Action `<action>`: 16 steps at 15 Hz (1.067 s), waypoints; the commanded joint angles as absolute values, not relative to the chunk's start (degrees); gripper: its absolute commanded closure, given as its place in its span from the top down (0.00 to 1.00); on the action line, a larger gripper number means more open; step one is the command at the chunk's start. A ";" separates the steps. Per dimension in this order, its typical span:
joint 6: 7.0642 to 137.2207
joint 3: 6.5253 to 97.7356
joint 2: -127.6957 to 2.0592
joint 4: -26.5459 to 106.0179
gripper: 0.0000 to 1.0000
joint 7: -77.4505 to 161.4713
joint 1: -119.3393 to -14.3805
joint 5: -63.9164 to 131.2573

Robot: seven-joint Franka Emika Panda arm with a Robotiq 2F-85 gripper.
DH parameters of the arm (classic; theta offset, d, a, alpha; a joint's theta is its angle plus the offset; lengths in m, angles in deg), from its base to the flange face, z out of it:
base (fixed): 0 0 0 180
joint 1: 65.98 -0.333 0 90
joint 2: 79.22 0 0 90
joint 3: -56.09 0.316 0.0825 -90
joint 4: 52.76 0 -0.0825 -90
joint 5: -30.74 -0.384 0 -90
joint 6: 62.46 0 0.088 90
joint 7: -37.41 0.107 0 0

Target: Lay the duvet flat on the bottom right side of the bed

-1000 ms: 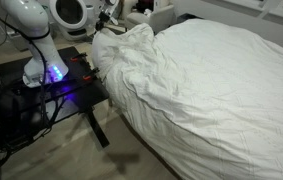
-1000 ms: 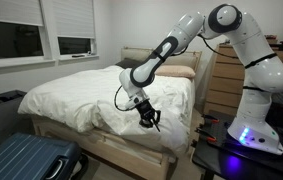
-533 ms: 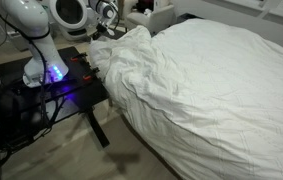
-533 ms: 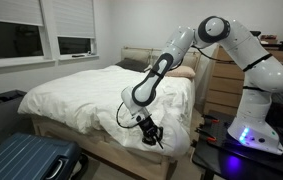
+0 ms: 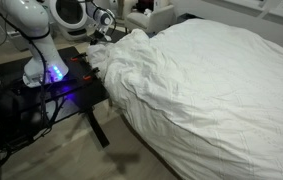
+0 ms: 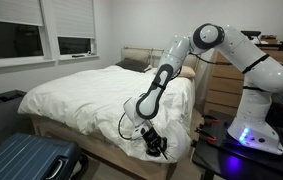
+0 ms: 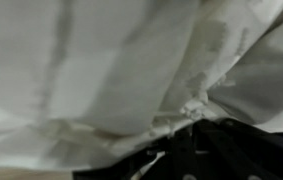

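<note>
Bedroom floor (image 6: 103, 172) lies well below the gripper (image 6: 156, 146), clamped on the hanging edge of the duvet (image 6: 91, 95) (whose bulk spreads up and away across the bed (image 6: 86, 143)).

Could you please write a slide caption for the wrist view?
Wrinkled white duvet fills the frame, bunched where the dark hand grips it at the bottom.

duvet (image 6: 91, 95) on bed (image 6: 86, 143), hand (image 6: 156, 146) low nr bed edge
</note>
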State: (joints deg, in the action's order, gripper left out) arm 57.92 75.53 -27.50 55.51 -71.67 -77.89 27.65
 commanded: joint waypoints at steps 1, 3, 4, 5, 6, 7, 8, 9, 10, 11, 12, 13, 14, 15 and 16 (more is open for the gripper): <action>59.27 76.60 -26.67 57.09 0.01 -71.46 -78.07 29.56; 60.99 76.66 -26.28 57.51 0.01 -71.30 -78.39 30.68; 61.42 76.97 -26.16 57.31 0.01 -71.39 -78.30 30.98; 62.51 77.21 -26.01 57.25 0.01 -71.43 -78.32 31.25; 64.33 77.56 -25.83 57.09 0.01 -71.33 -78.38 31.28; 66.30 77.88 -25.66 57.01 0.01 -71.18 -78.44 31.20; 69.96 78.23 -25.48 57.30 0.01 -71.02 -78.51 31.07; 73.44 78.43 -25.21 57.56 0.01 -70.96 -78.61 31.17; 77.53 78.60 -24.88 58.00 0.01 -70.87 -78.72 31.41; 81.06 78.65 -24.48 58.37 0.01 -70.66 -78.92 31.77; 84.48 78.55 -23.95 58.74 0.01 -70.37 -79.24 32.30; 87.62 78.30 -23.45 59.05 0.01 -70.02 -79.68 33.17; 90.29 77.97 -22.87 59.35 0.01 -69.54 -80.12 34.36; 92.68 77.75 -22.37 59.66 0.01 -69.07 -80.38 35.54; 94.79 77.65 -21.90 59.91 0.01 -68.65 -80.50 36.58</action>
State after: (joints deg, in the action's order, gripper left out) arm 88.44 77.37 -22.83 58.87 -70.90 -79.67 33.88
